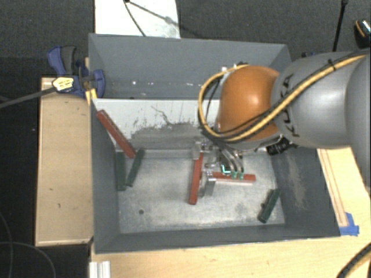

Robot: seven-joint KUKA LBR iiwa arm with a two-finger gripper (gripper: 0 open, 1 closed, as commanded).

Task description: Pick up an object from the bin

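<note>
From where I stand, the arm [324, 103] comes in from the right and bends down over the middle of the grey bin [174, 68]. Its orange cover [246, 100] and looped cables [204, 106] hide much of what is under the wrist.

The gripper [212, 177] is low over the bin floor, a little right of centre, down between two red pieces. The long red stick [195, 181] lies just to its left, running from the back toward the front, and looks to be touching the gripper's metal. The short red bar [242, 178] lies crosswise just to its right, with a bit of green showing near the gripper. These two crowd it on either side. The wrist covers the spot, so I cannot tell how wide the gripper stands or whether it has hold of either piece.

The other things lie well apart from it. A leaning red stick [116, 134] rests in the back left corner against the left wall. Below it, a dark green stick [120, 171] lies along that wall, with a second green stick [134, 167] tilted just beside it. A lone green stick [268, 205] lies tilted near the front right corner.
</note>
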